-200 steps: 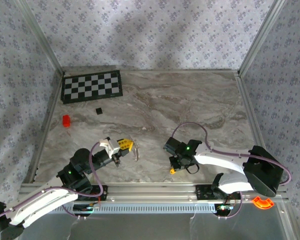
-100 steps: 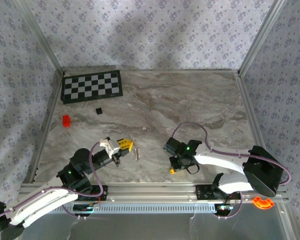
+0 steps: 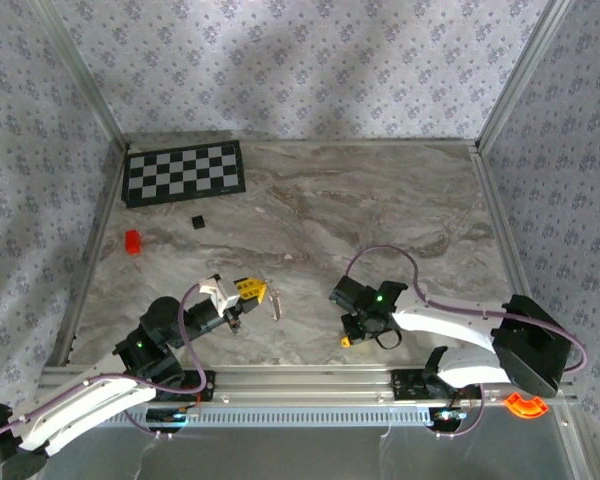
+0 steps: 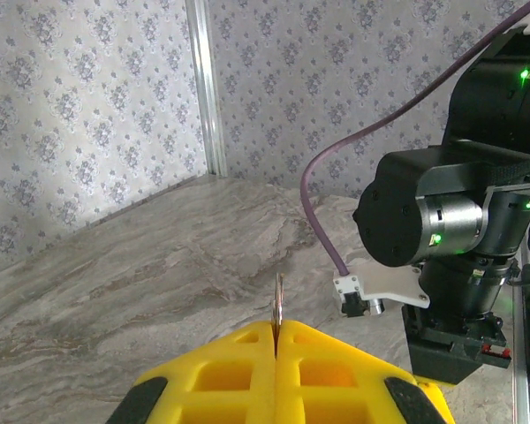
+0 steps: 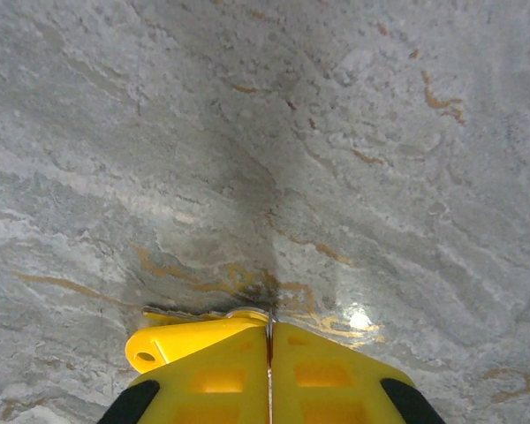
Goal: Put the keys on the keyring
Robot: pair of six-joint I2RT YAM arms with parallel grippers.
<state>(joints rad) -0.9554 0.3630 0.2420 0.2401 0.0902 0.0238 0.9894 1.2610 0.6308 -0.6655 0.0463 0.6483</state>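
Note:
My left gripper [image 3: 250, 290] [image 4: 275, 329] hovers well above the table's near left, its yellow fingers shut on the keyring [image 4: 277, 309]. The thin silvery ring stands edge-on out of the seam; from above the keyring [image 3: 275, 301] juts right of the fingertips. My right gripper [image 3: 352, 333] [image 5: 269, 325] points down at the marble near the front centre, shut on a key. The key's yellow plastic head [image 5: 172, 341] [image 3: 346, 341] sticks out to the left of the fingers, and a sliver of metal shows in the seam. The key's blade is hidden.
At the back left lies a black-and-white checkerboard [image 3: 184, 171], with a small red block [image 3: 132, 241] and a small black cube [image 3: 197, 220] in front of it. An orange ring-shaped piece [image 3: 525, 404] sits off the table's front right. The right arm's wrist [image 4: 450, 221] looms close to my left gripper.
The right gripper's fingers have closed the last bit onto the key. The keyring in the left gripper has turned slightly and looks narrower from above.

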